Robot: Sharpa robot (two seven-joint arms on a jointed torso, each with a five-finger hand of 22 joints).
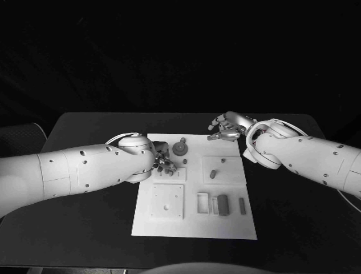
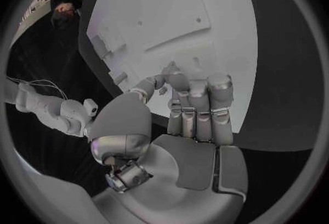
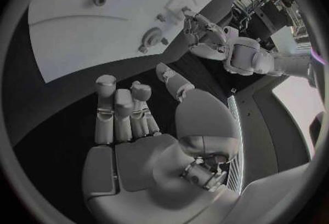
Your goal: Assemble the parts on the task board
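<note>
The left hand (image 1: 162, 164) hid part of the task board (image 1: 230, 225) beneath it (whether its fingers touched a part was too small to tell there).

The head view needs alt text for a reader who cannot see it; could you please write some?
A white task board lies mid-table between two white robot arms. The left hand rests at the board's left edge near small parts; the right hand hovers at its far right corner, holding nothing.

Task board (image 1: 230, 225) mid-table (image 1: 81, 228), parts (image 1: 221, 204) on it — near edge
</note>
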